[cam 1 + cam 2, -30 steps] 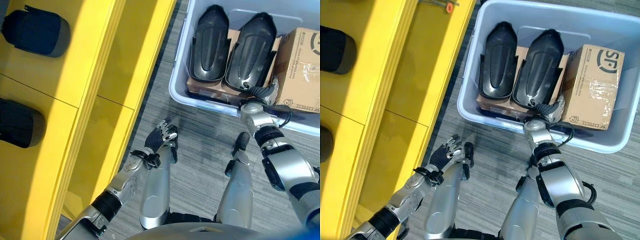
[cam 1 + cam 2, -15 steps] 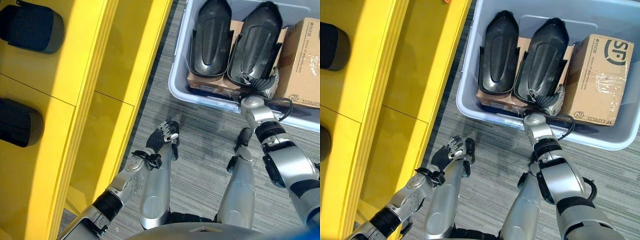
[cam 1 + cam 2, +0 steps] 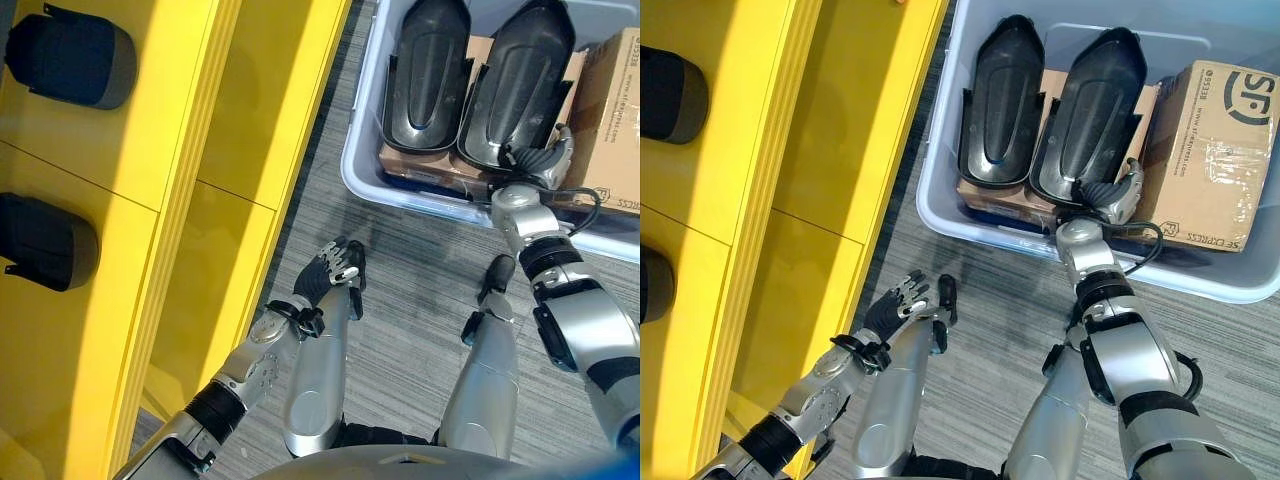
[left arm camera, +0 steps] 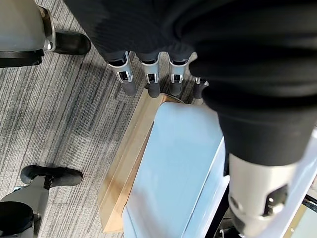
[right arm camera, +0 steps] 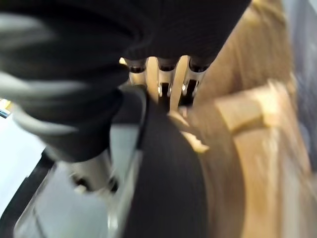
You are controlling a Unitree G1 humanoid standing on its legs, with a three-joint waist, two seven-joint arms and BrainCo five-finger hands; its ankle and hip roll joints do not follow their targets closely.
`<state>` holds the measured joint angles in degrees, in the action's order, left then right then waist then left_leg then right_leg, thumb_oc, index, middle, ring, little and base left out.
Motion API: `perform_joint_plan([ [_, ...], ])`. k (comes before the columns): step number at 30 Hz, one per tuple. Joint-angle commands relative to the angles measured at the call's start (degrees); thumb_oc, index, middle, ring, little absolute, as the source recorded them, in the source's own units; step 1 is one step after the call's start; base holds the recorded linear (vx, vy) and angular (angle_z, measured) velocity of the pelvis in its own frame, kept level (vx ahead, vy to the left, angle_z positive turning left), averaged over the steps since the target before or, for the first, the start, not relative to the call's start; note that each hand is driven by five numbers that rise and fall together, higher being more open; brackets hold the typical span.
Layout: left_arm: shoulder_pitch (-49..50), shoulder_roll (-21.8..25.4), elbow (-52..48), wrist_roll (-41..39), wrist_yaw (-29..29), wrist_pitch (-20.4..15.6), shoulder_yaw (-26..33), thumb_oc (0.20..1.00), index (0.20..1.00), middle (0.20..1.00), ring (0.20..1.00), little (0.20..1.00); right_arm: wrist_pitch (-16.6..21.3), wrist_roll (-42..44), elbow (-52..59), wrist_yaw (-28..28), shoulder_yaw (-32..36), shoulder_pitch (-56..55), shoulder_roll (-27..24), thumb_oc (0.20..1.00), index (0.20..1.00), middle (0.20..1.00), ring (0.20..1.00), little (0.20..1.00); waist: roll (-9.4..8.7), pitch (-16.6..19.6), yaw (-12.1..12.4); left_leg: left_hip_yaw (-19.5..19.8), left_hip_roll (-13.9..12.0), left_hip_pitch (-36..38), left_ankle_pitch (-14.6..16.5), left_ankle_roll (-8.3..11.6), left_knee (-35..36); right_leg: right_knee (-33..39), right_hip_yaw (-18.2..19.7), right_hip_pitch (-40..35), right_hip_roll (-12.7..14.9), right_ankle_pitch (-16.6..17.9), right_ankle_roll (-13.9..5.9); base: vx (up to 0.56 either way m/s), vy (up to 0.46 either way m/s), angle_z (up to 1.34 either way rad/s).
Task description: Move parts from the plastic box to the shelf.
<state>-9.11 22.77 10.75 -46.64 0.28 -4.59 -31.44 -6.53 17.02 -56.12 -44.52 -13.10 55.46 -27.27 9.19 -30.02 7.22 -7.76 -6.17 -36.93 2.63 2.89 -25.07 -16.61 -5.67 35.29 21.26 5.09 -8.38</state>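
Observation:
A pale plastic box [image 3: 980, 238] stands on the floor at the upper right. In it two long black parts lie side by side on brown cardboard, the left part [image 3: 1002, 100] and the right part [image 3: 1090, 120]. My right hand [image 3: 1112, 197] is inside the box, against the near right corner of the right part, which looms dark [image 5: 168, 163] in the right wrist view. The yellow shelf [image 3: 230, 100] runs down the left side. My left hand [image 3: 335, 265] hangs open and empty over the carpet beside it, its fingers [image 4: 148, 79] straight.
Two dark parts [image 3: 70, 62] [image 3: 45, 242] lie on the shelf's yellow boards at the far left. A taped cardboard box [image 3: 1210, 150] fills the right end of the plastic box. Grey carpet [image 3: 420, 290] lies between the shelf and the box.
My right hand has stayed at the near end of the right black part. The camera has shifted a little. The left hand has hardly moved.

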Motion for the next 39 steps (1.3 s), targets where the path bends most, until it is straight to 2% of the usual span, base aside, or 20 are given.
perform_joint_plan([
  [1, 3.2, 0.2, -6.7, -0.1, -1.3, 0.4, 0.3, 1.000, 1.000, 1.000, 1.000, 1.000, 0.1, 8.7, -0.7, 6.0, -2.0, 2.1, 0.6, 0.200, 0.200, 0.200, 0.200, 0.200, 2.60, 0.2, 2.1, 1.6, 3.4, 1.8, 2.8, -1.36, 3.3, -10.5, -3.0, -0.3, -2.0, -9.5, 2.36, 0.00, -0.031, 0.00],
  [6, 2.9, 0.6, -7.2, 0.2, -0.9, 0.8, 0.2, 1.000, 1.000, 1.000, 1.000, 1.000, -0.3, 14.0, -3.7, 9.9, -1.6, 2.9, 0.5, 0.200, 0.200, 0.200, 0.200, 0.200, 2.59, 0.2, 2.5, 1.6, 3.4, 1.3, 2.9, -1.36, 3.1, -10.8, -3.3, 0.1, -2.0, -9.7, 2.41, 0.00, -0.007, 0.00],
  [11, 2.8, 1.1, -7.3, 0.4, -1.2, 1.4, 0.5, 1.000, 1.000, 1.000, 1.000, 1.000, -1.2, 14.2, -5.1, 12.2, -2.5, 3.9, 0.7, 0.200, 0.200, 0.200, 0.200, 0.200, 2.59, 0.2, 2.9, 1.7, 3.4, 0.7, 3.0, -1.36, 2.7, -11.1, -3.5, 0.6, -2.1, -9.8, 2.52, 0.00, 0.000, 0.00],
  [18, 2.9, 1.6, -6.9, 0.8, -1.8, 0.3, 0.3, 1.000, 1.000, 1.000, 1.000, 1.000, -1.4, 11.7, -6.8, 11.7, -4.4, 4.9, 0.4, 0.200, 0.200, 0.200, 0.200, 0.200, 2.44, 0.2, 3.3, 2.0, 3.3, 0.6, 2.7, -1.33, 2.9, -10.8, -3.7, 0.3, -2.2, -9.7, 2.49, 0.00, -0.007, 0.00],
  [20, 3.1, 1.9, -7.1, 1.1, -1.6, 0.0, 0.0, 1.000, 1.000, 1.000, 1.000, 1.000, 1.6, 10.4, -6.8, 10.3, -4.6, 4.7, 0.3, 0.200, 0.200, 0.200, 0.200, 0.200, 2.27, 0.2, 3.3, 2.1, 3.2, 1.5, 2.7, -1.33, 3.2, -10.6, -3.8, -0.6, -2.2, -9.6, 2.46, -0.01, -0.046, 0.00],
  [22, 3.7, 2.1, -7.0, 1.2, -1.7, -0.6, 0.0, 1.000, 1.000, 1.000, 1.000, 1.000, 6.0, 8.1, -5.7, 8.1, -3.9, 4.4, 0.2, 0.200, 0.200, 0.200, 0.200, 0.200, 2.14, 0.2, 3.2, 2.0, 3.0, 2.8, 2.6, -1.24, 3.8, -10.2, -3.9, -1.8, -2.2, -9.6, 2.42, 0.00, 0.000, 0.00],
  [28, 5.7, 2.1, -6.4, 2.0, -2.0, -2.2, 0.2, 1.000, 1.000, 1.000, 1.000, 1.000, 14.4, 3.7, 2.6, 4.1, -0.5, 1.5, 1.1, 0.200, 0.200, 0.200, 0.200, 0.200, 1.05, 0.2, 2.2, 1.7, 2.3, 8.3, 2.4, -0.90, 5.9, -8.0, -4.1, -6.9, -2.2, -9.6, 2.02, 0.00, 0.000, 0.00],
  [29, 5.8, 2.0, -6.3, 2.0, -2.1, -2.4, 0.3, 1.000, 1.000, 1.000, 1.000, 1.000, 14.5, 3.7, 3.4, 4.1, -0.2, 1.2, 1.2, 0.200, 0.200, 0.200, 0.200, 0.200, 0.93, 0.2, 2.1, 1.7, 2.3, 8.9, 2.4, -0.87, 6.2, -7.7, -4.2, -7.5, -2.2, -9.6, 1.97, -0.04, -0.015, -0.04],
  [30, 5.7, 1.9, -6.1, 2.2, -2.0, -2.7, 0.7, 1.000, 1.000, 1.000, 1.000, 1.000, 15.5, 4.1, 5.7, 3.5, 0.5, 1.0, 1.5, 0.200, 0.200, 0.200, 0.200, 0.200, 0.58, 0.2, 1.8, 1.2, 1.9, 9.2, 0.8, -1.20, 7.3, -6.3, -4.6, -7.8, -2.3, -8.0, 2.39, -0.04, -0.009, -0.06],
  [36, 7.4, 1.2, -3.5, 3.0, -2.3, -5.3, 1.4, 1.000, 1.000, 1.000, 1.000, 1.000, 18.0, 5.6, 15.0, 2.5, 3.6, -2.9, 3.4, 0.200, 0.200, 0.200, 0.200, 0.200, -1.49, 0.2, 0.3, 0.4, 0.5, 18.1, 0.4, -0.57, 11.3, -2.1, -4.5, -15.6, -2.5, -7.3, 1.43, 0.05, -0.017, -0.06],
  [39, 8.1, 0.5, -1.3, 3.0, -2.1, -6.9, 2.0, 1.000, 1.000, 1.000, 1.000, 1.000, 18.5, 6.2, 20.2, 3.7, 4.9, -5.2, 4.2, 0.200, 0.200, 0.200, 0.200, 0.200, -2.68, 0.2, -0.7, -0.1, -0.9, 23.7, -0.4, 0.07, 13.8, 1.0, -4.7, -21.2, -2.9, -6.6, 1.12, 0.10, -0.004, -0.12],
])
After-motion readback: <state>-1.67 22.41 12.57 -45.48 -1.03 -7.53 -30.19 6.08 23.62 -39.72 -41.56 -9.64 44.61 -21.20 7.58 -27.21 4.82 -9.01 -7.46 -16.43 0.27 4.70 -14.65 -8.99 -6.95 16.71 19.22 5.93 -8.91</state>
